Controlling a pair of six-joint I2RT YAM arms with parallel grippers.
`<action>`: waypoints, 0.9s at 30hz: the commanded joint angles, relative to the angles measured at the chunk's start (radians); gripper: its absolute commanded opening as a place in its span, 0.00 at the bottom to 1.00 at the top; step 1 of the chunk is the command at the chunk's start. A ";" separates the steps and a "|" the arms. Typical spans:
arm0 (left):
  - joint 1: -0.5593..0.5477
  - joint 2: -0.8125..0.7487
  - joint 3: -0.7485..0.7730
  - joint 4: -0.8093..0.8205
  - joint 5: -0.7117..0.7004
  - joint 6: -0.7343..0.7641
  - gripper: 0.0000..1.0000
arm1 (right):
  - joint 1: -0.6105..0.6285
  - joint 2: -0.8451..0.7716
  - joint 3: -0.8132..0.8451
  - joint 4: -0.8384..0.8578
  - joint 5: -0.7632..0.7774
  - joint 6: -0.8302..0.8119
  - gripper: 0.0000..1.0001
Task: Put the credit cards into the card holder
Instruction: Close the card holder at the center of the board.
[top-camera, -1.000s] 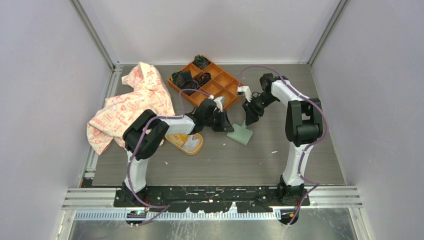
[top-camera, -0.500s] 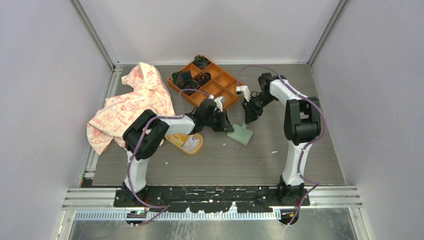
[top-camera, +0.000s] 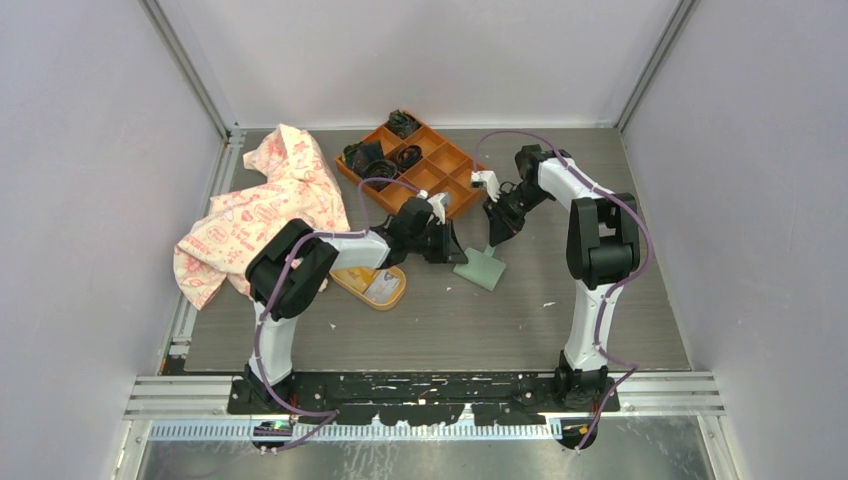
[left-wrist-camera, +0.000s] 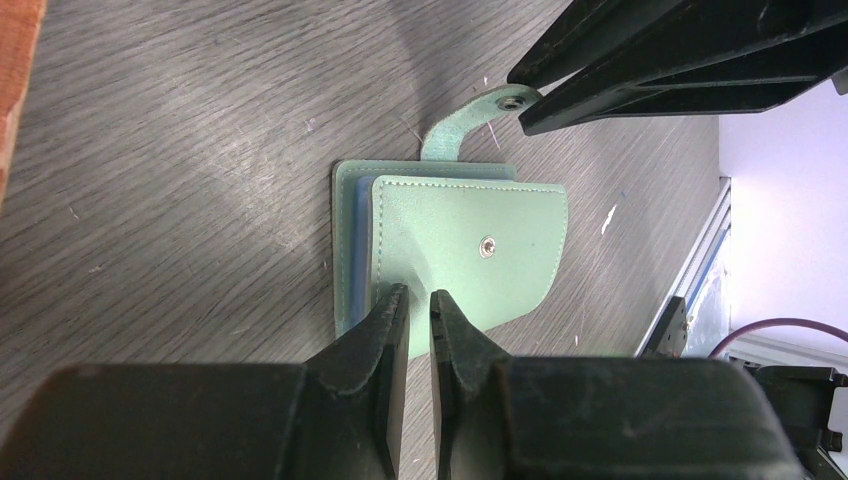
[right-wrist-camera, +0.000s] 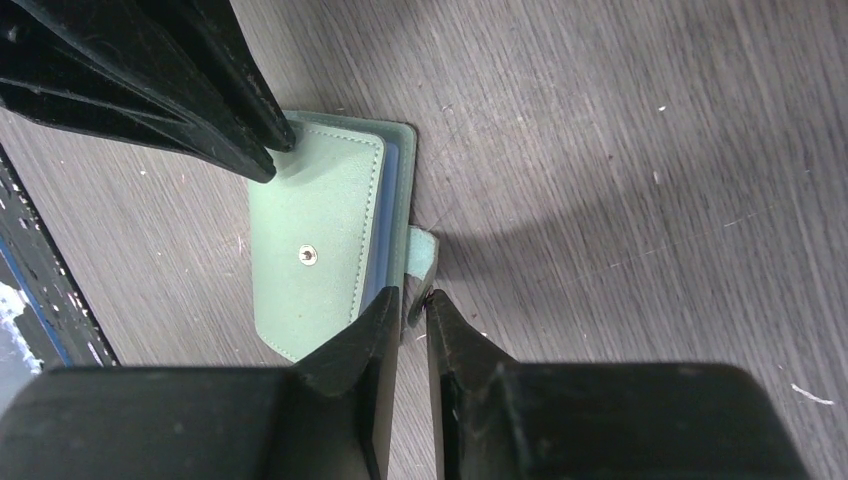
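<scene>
Sage-green card holder noted flat on grey wood-grain table, folded, blue lining peeking at one edge; orange compartment tray at its 11 o'clock, yellow oval dish at 9 o'clock, patterned cloth beyond at 10. Left gripper almost closed, thin gap only, pinching front flap's edge. Right gripper likewise near-closed, nipping closing tab at holder's 12 o'clock edge. Grippers facing each other across holder.
</scene>
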 joint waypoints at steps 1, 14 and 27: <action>-0.017 -0.014 0.004 -0.028 0.029 0.003 0.15 | 0.005 -0.025 0.036 -0.015 -0.013 0.004 0.23; -0.017 -0.011 0.008 -0.034 0.029 0.006 0.15 | 0.000 -0.025 0.044 -0.035 -0.013 -0.002 0.20; -0.018 -0.014 0.013 -0.041 0.028 0.008 0.15 | -0.002 -0.027 0.047 -0.040 -0.019 -0.002 0.12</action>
